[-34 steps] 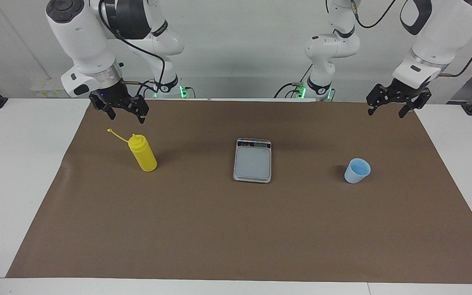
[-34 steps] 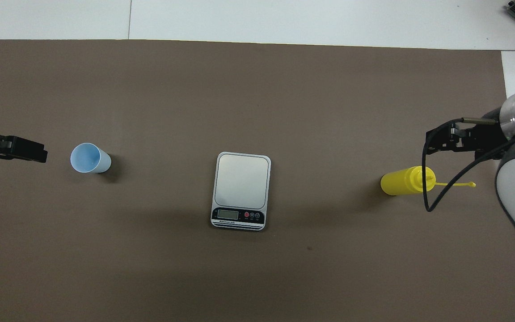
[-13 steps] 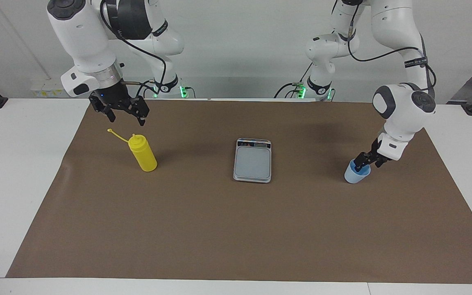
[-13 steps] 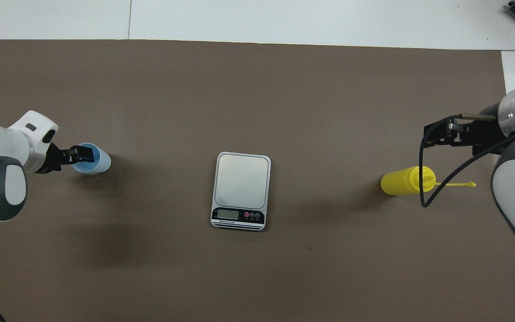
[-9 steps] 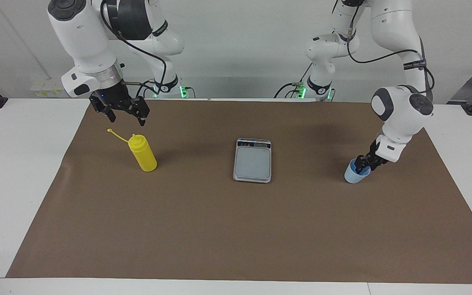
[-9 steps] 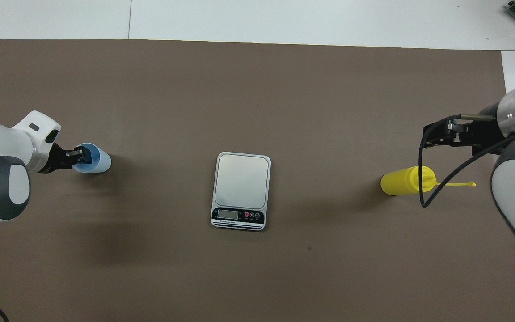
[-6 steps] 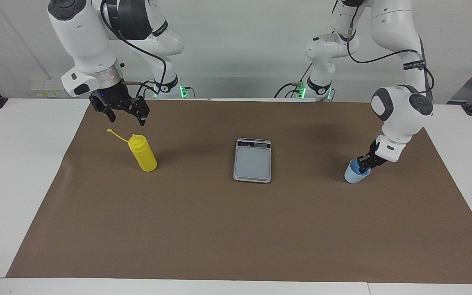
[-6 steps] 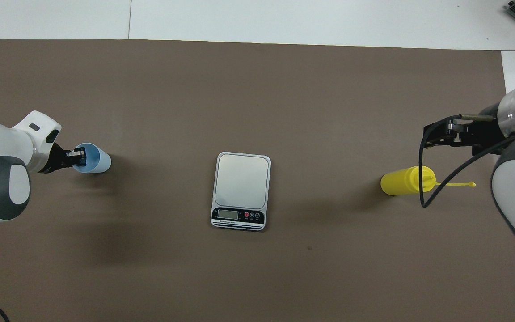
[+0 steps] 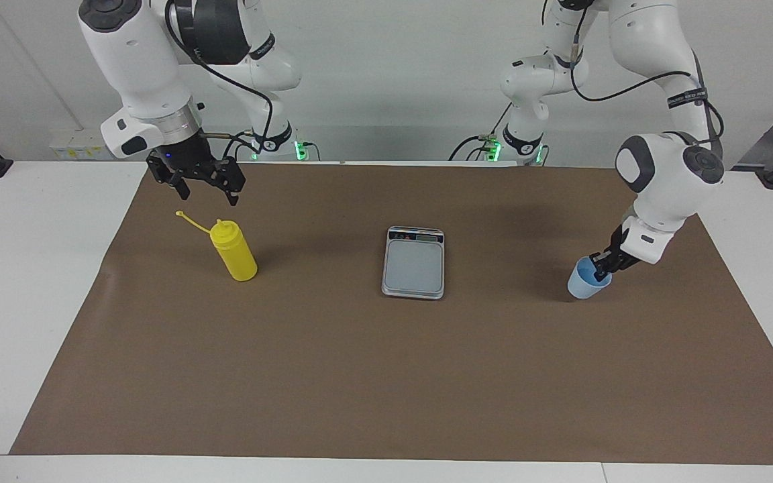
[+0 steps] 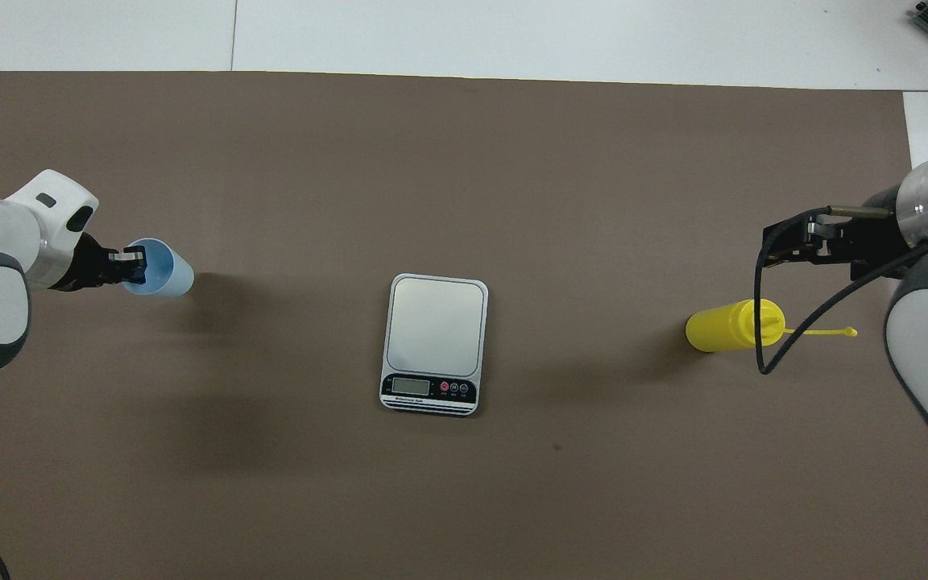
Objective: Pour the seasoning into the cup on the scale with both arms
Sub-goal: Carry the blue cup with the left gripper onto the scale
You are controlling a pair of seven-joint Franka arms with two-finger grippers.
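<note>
Bare brown mat (image 9: 333,362) lies between cup (image 9: 586,282) and scale (image 9: 414,263), nothing standing in between.

I have the scale (image 9: 413,262) at the middle of the mat (image 9: 386,376), its display end toward the robots. The cup (image 9: 586,280) is toward the left arm's end, with the left gripper (image 9: 602,266) clamped on its rim. The seasoning (image 9: 233,250) stands upright toward the right arm's end, well apart from the scale, with the right gripper (image 9: 207,190) waiting in the air just beside it
</note>
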